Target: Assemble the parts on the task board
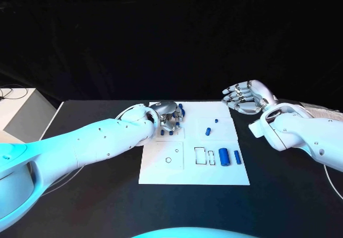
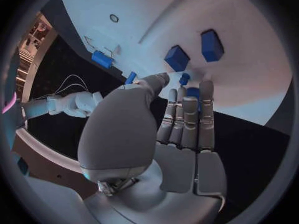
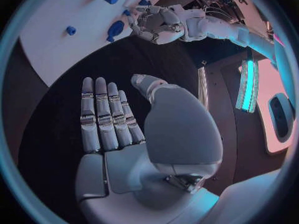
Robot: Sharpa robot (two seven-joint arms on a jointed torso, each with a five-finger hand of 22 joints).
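The left robot hand is reaching in from the left over the far left part of the task board, which is lying in the middle of the black bench; its fingers are stretching out close together above the plate, fingertips just beside a small blue part, though whether they are pinching it I cannot tell; two blocky blue parts are lying just beyond those fingertips in the left wrist view; moving rightward across the board, a small blue peg is sitting near the middle, and a thick blue cylinder with a slimmer blue piece just beside it are lying toward the right edge, next to outlined slots; further right, the right robot hand is hovering off the board's far right corner, above the bench, fingers extending flat and side by side, holding nothing.
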